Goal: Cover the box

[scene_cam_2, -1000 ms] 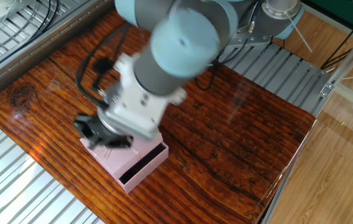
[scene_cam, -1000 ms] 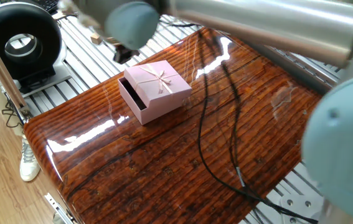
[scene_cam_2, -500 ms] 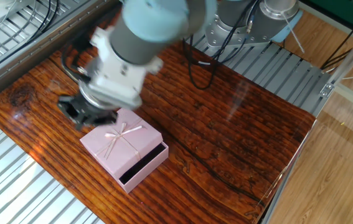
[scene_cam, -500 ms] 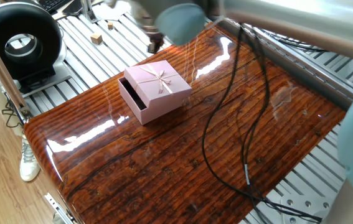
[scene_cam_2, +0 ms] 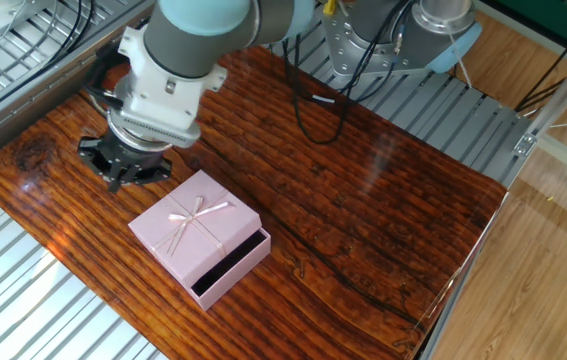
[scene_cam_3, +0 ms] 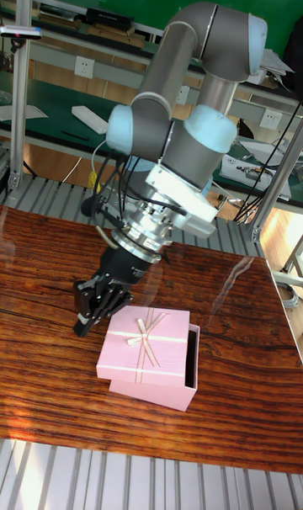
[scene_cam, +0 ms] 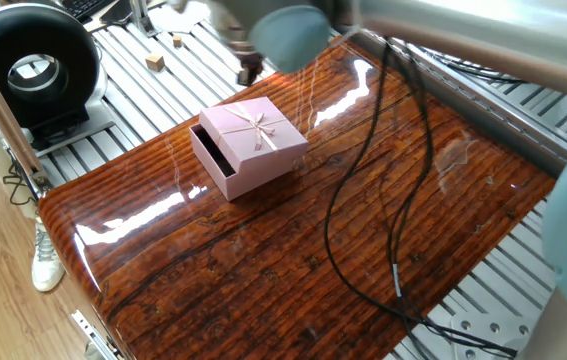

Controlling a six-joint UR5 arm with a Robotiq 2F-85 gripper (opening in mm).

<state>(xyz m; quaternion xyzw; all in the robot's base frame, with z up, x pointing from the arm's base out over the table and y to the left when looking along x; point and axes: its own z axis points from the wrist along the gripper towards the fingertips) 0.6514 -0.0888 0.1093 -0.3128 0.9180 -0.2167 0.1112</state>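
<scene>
A pale pink lid [scene_cam_2: 195, 222] with a ribbon bow lies on the box [scene_cam_2: 235, 272], shifted a little so a dark strip of the box's inside shows along one edge. The same lid [scene_cam: 258, 128] and box [scene_cam: 231, 178] sit near the table's back left in one fixed view, and lid [scene_cam_3: 143, 339] and box [scene_cam_3: 192, 360] show again in the tall view. My gripper [scene_cam_2: 121, 168] hovers just beside the lid's far corner, apart from it, fingers closed and holding nothing. Its dark fingers [scene_cam_3: 87, 310] point down at the table. In one fixed view the gripper [scene_cam: 248, 70] is only a blurred dark tip.
A black cable [scene_cam: 363, 190] hangs loosely from the arm above the wooden tabletop [scene_cam: 263, 260]. A round black device [scene_cam: 31, 70] stands on the metal frame beyond the table's left end. Small wooden blocks [scene_cam: 155, 62] lie on the slatted rail behind.
The gripper has pulled away from above the lid and stands to its far side, empty. Lid and box have stayed put, lid slightly offset.
</scene>
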